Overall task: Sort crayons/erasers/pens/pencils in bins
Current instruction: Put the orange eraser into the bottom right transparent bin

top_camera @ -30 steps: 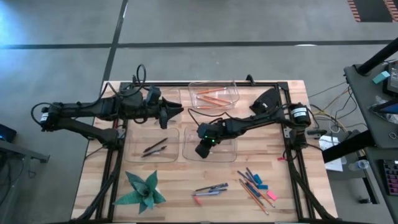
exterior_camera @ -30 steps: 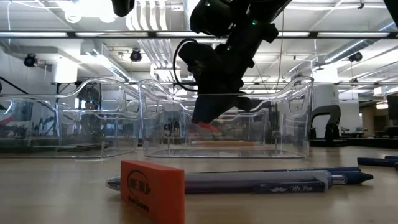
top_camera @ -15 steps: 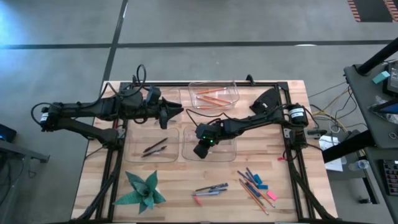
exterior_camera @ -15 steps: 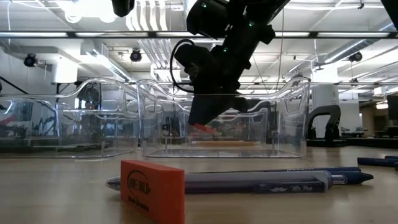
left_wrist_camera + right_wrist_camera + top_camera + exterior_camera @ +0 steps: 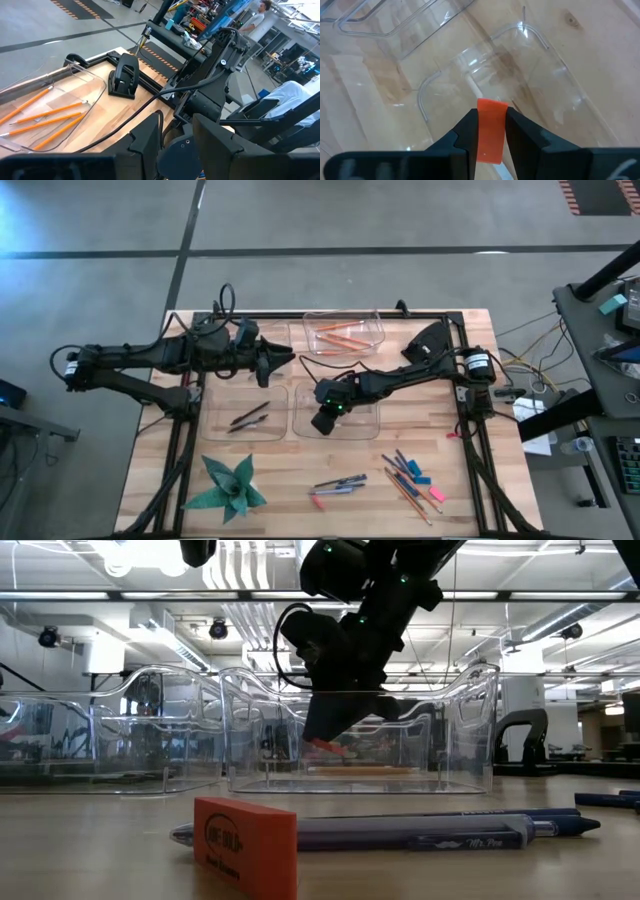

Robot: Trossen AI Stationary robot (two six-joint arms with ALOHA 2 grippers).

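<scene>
Eraser [image 5: 489, 131] pinched in right hand [image 5: 490, 136] over bin [image 5: 555, 85]; pen [image 5: 420, 832] reads "Mr. Pen".

Overhead camera faces straight down; low camera sits at tabletop; both share the front bin [image 5: 336, 412].

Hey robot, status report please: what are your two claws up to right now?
Right end effector shut on red eraser, hanging over an empty clear bin. Left end effector waiting by the pencils' bin, holding nothing. Nothing blocking.
</scene>
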